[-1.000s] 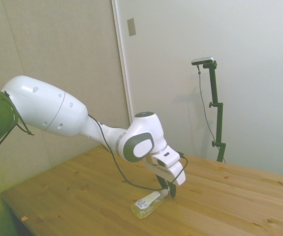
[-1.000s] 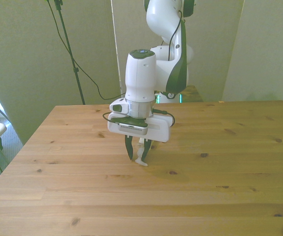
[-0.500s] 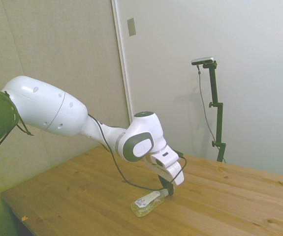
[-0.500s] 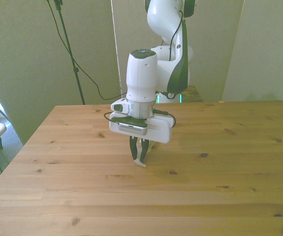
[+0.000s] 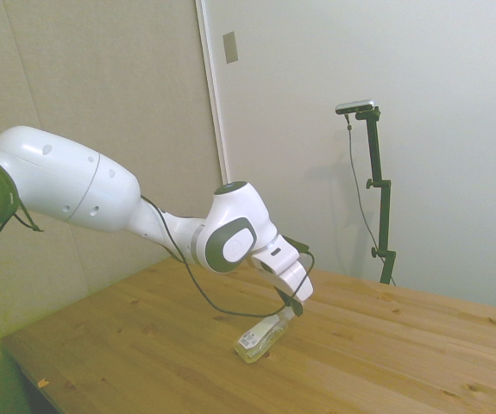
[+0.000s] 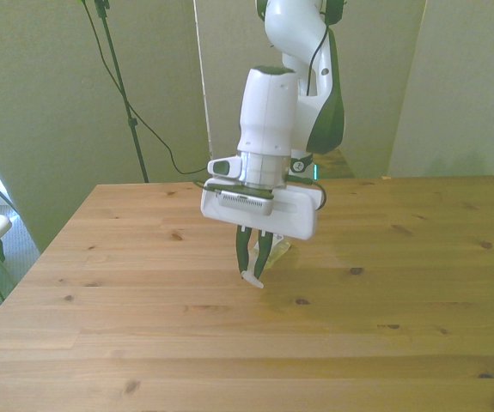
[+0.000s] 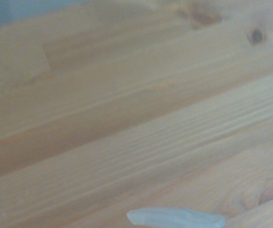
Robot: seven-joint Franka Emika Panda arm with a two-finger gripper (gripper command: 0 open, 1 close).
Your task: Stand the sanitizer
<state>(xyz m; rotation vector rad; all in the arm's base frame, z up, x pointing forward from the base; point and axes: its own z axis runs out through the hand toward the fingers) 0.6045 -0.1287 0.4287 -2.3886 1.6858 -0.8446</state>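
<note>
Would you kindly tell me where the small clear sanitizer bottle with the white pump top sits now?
In the side view, the sanitizer leans tilted near the wooden table's middle, its pump end held in the gripper.

Side view: bright, even light; pale wall [image 5: 420, 129] slightly washed out, image soft. A yellow-green cast tints the frame edge left of the arm [image 5: 66, 185]. Front view: dimmer, greenish cast; faint shadow on the table [image 6: 401, 343] just beneath the gripper [image 6: 253, 266]. Wrist view: heavily blurred, wood grain smeared; a pale out-of-focus shape [image 7: 176, 218] cannot be identified.
</note>
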